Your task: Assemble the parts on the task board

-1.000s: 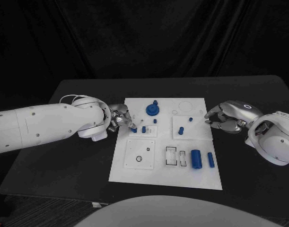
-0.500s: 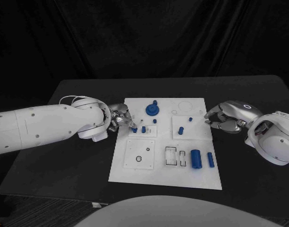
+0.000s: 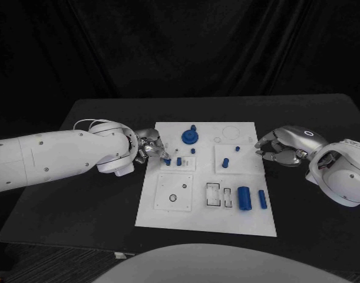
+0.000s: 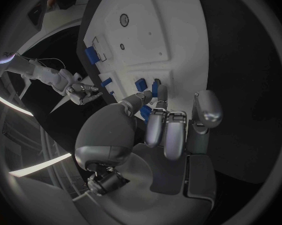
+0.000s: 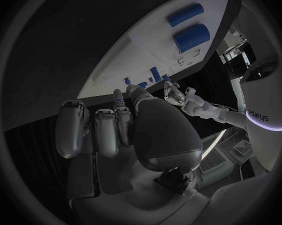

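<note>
The left hand (image 3: 150,147) has its fingers (image 4: 160,96) at the left edge of the white rectangular task board (image 3: 197,206), the tips touching a small blue peg (image 3: 168,161) that stands on the board; whether they actually grip it I cannot tell (the thumb hides the contact in the left wrist view). A second small blue peg (image 3: 179,160) stands just beside it. The right hand (image 3: 280,147) sits just off the board's right edge with its fingers (image 5: 106,132) curled inward on nothing.

Farther along the board, a round blue knobbed part (image 3: 190,137) stands near the far edge, and a short blue peg (image 3: 227,163) stands upright in the middle of the board. Near the robot, a thick blue cylinder (image 3: 244,198) lies beside a thinner blue cylinder (image 3: 263,199), both lengthwise on the board. The board rests at the middle of the black desk (image 3: 78,194).
</note>
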Controlling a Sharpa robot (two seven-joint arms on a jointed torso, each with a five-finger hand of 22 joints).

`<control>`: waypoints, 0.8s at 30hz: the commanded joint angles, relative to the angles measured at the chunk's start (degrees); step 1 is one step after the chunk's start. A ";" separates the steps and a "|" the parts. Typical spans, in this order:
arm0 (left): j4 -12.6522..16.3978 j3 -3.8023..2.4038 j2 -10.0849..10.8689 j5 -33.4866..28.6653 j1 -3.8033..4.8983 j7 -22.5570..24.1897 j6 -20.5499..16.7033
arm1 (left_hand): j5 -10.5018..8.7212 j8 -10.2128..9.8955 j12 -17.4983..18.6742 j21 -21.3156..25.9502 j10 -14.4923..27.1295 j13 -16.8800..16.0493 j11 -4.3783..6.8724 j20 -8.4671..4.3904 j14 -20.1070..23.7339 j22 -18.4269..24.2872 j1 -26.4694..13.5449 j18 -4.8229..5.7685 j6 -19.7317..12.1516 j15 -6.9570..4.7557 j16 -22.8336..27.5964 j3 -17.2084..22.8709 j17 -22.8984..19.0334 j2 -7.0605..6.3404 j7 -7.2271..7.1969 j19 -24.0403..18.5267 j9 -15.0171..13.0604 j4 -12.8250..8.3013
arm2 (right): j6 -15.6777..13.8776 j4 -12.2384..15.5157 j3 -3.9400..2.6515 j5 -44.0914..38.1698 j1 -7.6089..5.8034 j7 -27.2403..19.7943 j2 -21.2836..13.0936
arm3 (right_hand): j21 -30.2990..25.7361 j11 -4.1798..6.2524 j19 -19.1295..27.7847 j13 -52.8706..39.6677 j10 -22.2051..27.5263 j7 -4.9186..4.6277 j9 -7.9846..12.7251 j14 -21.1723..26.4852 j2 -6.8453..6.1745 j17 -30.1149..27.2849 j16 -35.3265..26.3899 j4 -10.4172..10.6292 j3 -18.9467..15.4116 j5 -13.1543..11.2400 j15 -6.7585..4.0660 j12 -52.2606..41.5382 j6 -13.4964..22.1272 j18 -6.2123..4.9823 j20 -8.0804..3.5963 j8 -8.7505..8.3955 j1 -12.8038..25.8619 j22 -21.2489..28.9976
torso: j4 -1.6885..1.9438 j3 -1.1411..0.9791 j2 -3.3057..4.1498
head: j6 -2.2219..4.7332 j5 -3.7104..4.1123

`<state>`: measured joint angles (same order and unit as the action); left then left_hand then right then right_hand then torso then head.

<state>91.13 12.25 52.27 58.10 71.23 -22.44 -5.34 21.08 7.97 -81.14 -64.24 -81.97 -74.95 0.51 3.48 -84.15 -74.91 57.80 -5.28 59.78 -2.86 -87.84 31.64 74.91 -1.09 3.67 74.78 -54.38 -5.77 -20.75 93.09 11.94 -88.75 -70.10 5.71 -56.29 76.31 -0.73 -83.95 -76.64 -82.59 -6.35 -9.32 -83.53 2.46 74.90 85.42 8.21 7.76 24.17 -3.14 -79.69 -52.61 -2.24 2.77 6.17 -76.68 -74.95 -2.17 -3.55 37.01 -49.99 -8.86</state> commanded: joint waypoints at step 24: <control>0.09 -0.03 0.37 0.25 -0.50 0.06 1.84 | 0.44 -0.11 0.60 0.39 0.84 -5.07 0.03 -0.02 -1.26 -7.07 0.25 -0.76 0.11 -0.15 0.54 0.35 8.82 0.43 -0.36 0.05 -0.02 -0.02 | -0.47 0.03 -0.03 -0.09 0.22 0.97 -0.02 | -0.31 0.09 -0.13 1.01 0.42 0.02 0.06 -4.22 -0.42 4.07 -0.28 -0.06 0.38 0.30 -0.04 0.19 0.03 -1.04 0.32 -0.18 -0.18 -10.68 | -0.02 -0.03 -0.08 | -0.01 -0.52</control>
<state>91.09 12.20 52.70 58.25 70.89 -22.61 -4.61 21.34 7.97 -80.89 -64.24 -81.56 -74.95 0.50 3.48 -84.16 -74.90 57.80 -5.28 59.89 -2.86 -87.59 31.63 74.91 -1.09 3.58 74.78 -54.34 -5.75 -20.75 93.08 11.94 -88.74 -70.03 5.74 -56.26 76.31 -0.73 -83.94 -76.49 -82.59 -6.35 -9.32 -83.53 2.46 74.90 85.42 8.21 7.76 24.17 -3.14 -79.89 -52.61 -2.24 2.77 6.17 -76.68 -74.93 -2.16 -3.59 36.97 -49.99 -9.32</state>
